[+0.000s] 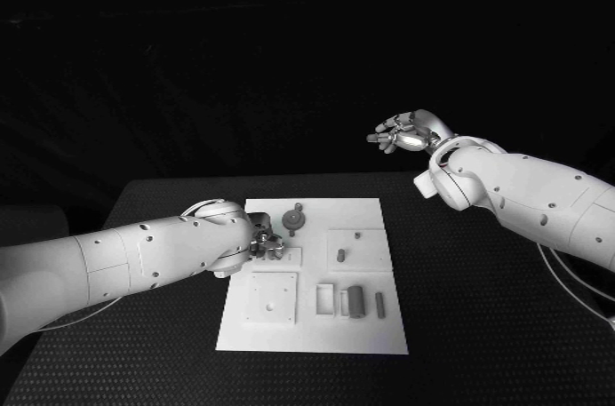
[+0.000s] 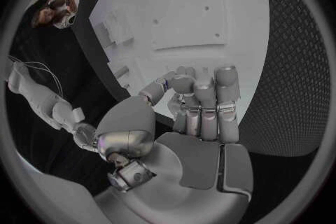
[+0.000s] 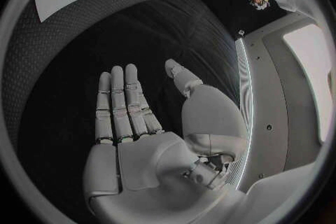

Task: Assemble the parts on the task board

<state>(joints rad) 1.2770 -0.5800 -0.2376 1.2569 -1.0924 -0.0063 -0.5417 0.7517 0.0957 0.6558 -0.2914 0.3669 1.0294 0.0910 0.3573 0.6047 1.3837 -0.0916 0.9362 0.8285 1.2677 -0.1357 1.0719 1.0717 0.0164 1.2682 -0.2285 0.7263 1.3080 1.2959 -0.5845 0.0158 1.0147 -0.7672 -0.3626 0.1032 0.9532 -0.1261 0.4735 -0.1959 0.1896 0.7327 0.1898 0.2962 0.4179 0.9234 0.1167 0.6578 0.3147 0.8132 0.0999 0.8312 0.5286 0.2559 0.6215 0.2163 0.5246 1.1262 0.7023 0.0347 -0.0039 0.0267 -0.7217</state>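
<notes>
Task board [image 1: 365, 212]: left hand [image 1: 266, 244] curled low over left edge, contents unclear; lower slowly, stay square. Right hand [image 1: 408, 132] raised, fingers spread, holding nothing.

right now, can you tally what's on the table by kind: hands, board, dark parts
hands: 2 (left hand, right hand)
task board: 1
table: 1
dark parts in plain sight on the board: 5 (knobbed part, tiny stub, short peg, block, long peg)
total: 9; anything under the left hand can't be counted
</notes>
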